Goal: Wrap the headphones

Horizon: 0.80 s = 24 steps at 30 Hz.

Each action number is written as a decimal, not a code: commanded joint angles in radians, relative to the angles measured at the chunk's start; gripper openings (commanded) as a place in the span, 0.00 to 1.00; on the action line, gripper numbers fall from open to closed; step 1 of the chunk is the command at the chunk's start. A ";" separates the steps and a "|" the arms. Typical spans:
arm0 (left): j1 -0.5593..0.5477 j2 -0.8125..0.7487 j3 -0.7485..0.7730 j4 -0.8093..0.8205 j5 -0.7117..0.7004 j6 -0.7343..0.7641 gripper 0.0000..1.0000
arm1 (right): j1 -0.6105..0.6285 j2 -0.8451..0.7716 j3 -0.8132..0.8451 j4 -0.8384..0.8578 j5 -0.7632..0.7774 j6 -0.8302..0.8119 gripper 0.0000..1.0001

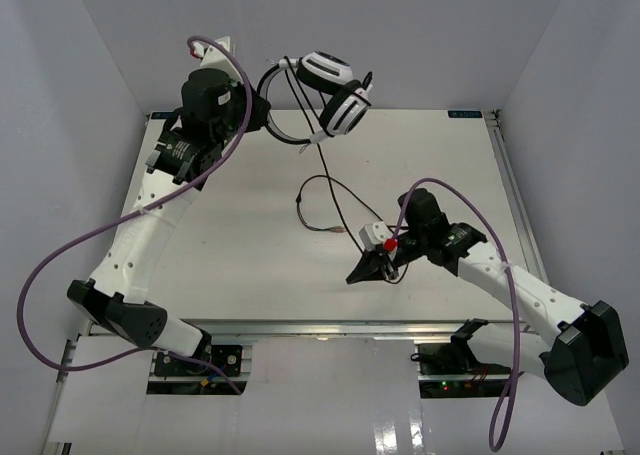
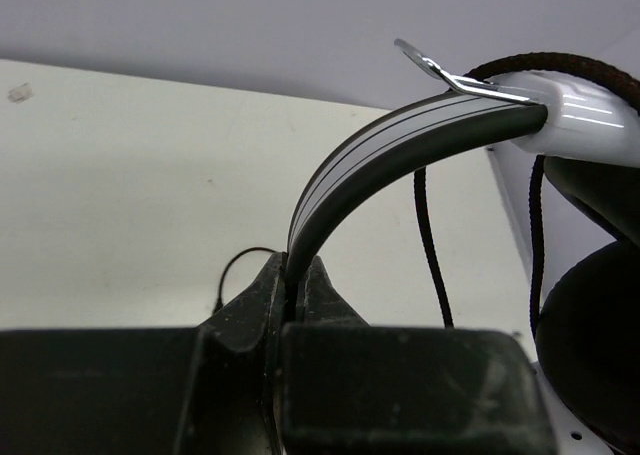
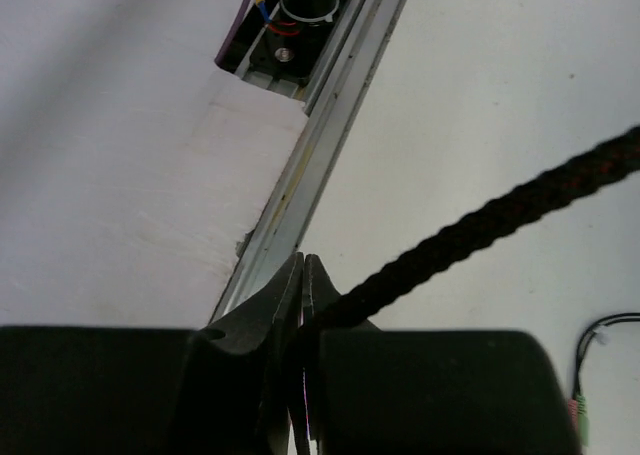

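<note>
Wrapping stage, judged early: cable [image 1: 318,180] already passing over the headband end and earcups; both holds made, the winding itself under way. Left gripper [image 2: 295,275] closed tight on the headband [image 2: 400,140], with the earcups raised over the far edge of the table [image 1: 230,265], left of its middle. Right gripper [image 3: 303,275] likewise closed, pinching the braided cable between its fingertips, low over the near-centre of the table. Cable running from the earcups nearly straight through the air to the right gripper, well apart from the headphones. Plug [image 1: 332,233] lying loose on the table, near the right gripper on its far-left side. Any cable wound behind the earcups: not discernible.
</note>
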 commanded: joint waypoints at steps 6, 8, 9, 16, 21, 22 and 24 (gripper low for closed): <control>0.052 -0.016 -0.142 0.067 -0.165 0.176 0.00 | 0.014 -0.027 0.357 -0.243 0.528 -0.105 0.08; 0.051 0.001 -0.187 0.070 -0.165 0.213 0.00 | 0.027 -0.018 0.418 -0.254 0.687 -0.139 0.08; 0.051 0.013 -0.214 0.071 -0.154 0.236 0.00 | 0.035 -0.008 0.449 -0.251 0.746 -0.152 0.08; -0.002 0.078 -0.371 0.066 0.012 0.308 0.00 | 0.054 0.116 0.625 -0.050 1.146 -0.205 0.08; -0.099 0.038 -0.483 0.069 0.170 0.346 0.00 | 0.054 0.221 0.623 0.108 1.240 -0.182 0.08; -0.105 0.027 -0.506 0.072 0.243 0.351 0.00 | 0.053 0.237 0.620 0.125 1.238 -0.164 0.08; -0.111 -0.008 -0.530 0.088 0.340 0.353 0.00 | 0.040 0.269 0.601 0.142 1.242 -0.148 0.08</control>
